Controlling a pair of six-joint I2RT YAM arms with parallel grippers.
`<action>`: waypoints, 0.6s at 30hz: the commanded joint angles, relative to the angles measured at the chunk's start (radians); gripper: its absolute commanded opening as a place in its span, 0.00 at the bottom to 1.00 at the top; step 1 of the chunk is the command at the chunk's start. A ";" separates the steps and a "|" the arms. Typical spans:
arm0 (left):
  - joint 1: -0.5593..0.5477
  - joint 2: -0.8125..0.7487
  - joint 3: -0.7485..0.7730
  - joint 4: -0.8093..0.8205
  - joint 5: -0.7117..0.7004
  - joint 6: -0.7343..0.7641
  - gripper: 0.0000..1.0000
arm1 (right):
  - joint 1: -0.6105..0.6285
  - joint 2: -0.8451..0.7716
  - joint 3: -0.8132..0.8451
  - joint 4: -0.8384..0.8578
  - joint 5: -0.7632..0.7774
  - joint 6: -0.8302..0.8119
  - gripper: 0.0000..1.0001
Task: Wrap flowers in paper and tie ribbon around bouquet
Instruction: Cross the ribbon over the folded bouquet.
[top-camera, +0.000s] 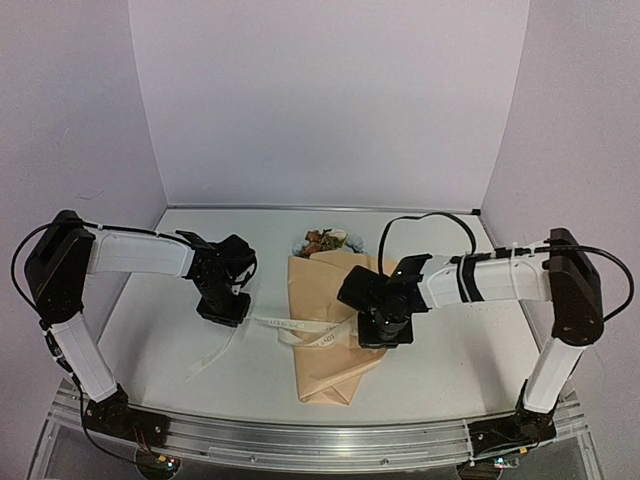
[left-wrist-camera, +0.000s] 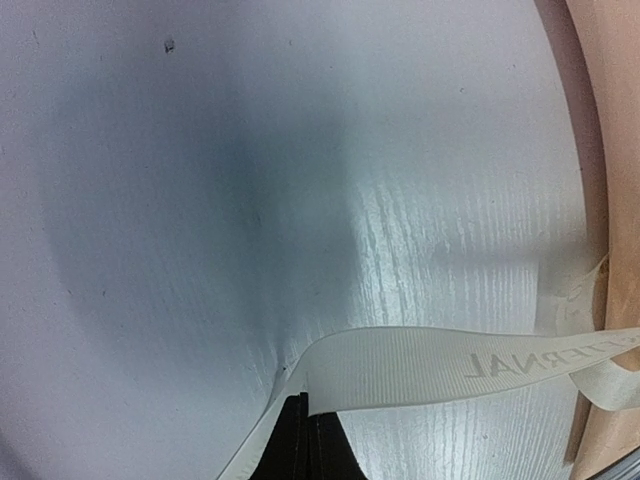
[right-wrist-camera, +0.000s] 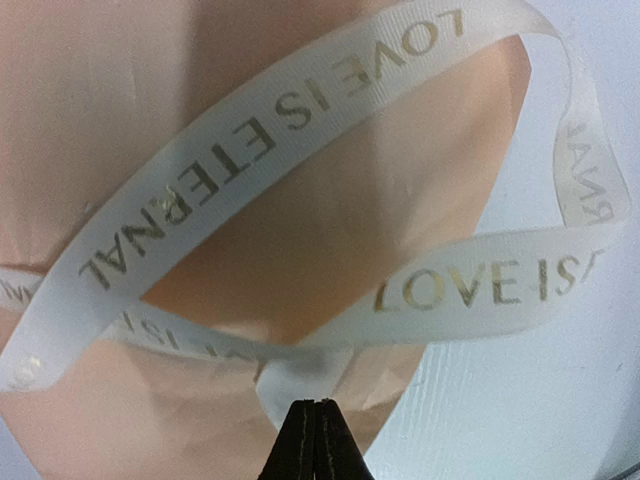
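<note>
The bouquet (top-camera: 325, 330) lies mid-table, a tan cone of paper (top-camera: 312, 290) with the flowers (top-camera: 325, 241) showing at its far, wide end. The cream ribbon (top-camera: 300, 333) crosses the cone and trails off to the left toward the table's front. My left gripper (top-camera: 222, 312) is left of the cone, shut on the ribbon (left-wrist-camera: 450, 365) at its fingertips (left-wrist-camera: 305, 398). My right gripper (top-camera: 383, 335) is over the cone's right edge. It is shut (right-wrist-camera: 318, 404) on another stretch of the ribbon (right-wrist-camera: 250, 140), which loops loosely above the paper (right-wrist-camera: 330, 230).
The white table (top-camera: 470, 360) is walled by pale panels at the back and both sides. A metal rail (top-camera: 320, 440) carrying the arm bases runs along the near edge. The ribbon's loose tail (top-camera: 205, 362) lies near the left arm.
</note>
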 joint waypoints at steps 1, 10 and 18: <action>0.004 -0.032 0.016 0.020 -0.041 -0.030 0.00 | -0.005 -0.122 -0.061 -0.031 -0.043 -0.011 0.00; 0.004 -0.028 0.021 0.027 -0.032 -0.012 0.00 | -0.012 -0.093 0.017 -0.052 -0.077 -0.040 0.25; 0.004 -0.029 0.023 0.025 -0.025 0.006 0.00 | -0.017 0.003 0.090 -0.048 -0.022 -0.008 0.50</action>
